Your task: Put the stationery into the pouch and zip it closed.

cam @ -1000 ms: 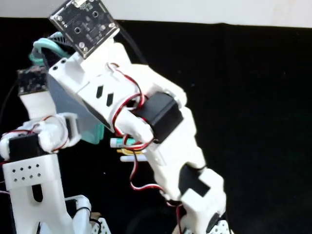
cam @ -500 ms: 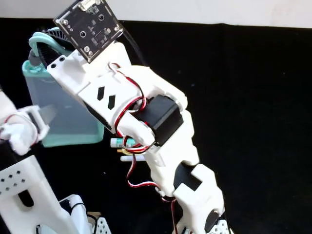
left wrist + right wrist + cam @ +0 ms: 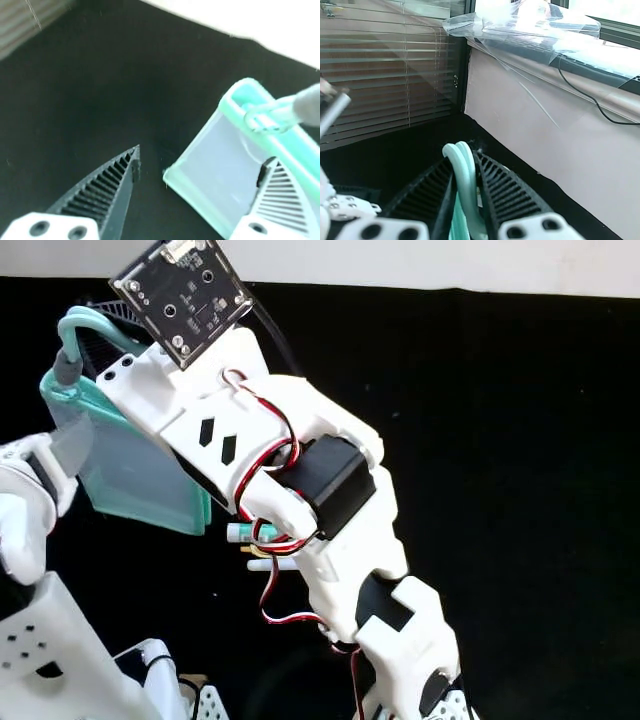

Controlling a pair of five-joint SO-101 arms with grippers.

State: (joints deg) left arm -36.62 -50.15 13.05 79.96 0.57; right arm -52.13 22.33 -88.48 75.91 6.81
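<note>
right gripper clamped on pouch loop, pouch held up near desk's far left corner, tilted. left gripper wide open, empty, pouch edge likely touching one jaw. pens on desk beneath right arm.

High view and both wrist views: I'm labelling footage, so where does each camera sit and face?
High view: fixed above, looking down on the table; shows the right arm, left arm and pouch.
Left wrist view: on the left arm, looking past its open left claw at the pouch.
Right wrist view: on the right arm, looking along its right claw, shut on the pouch's loop, toward blinds.
Both wrist views share the pouch.
</note>
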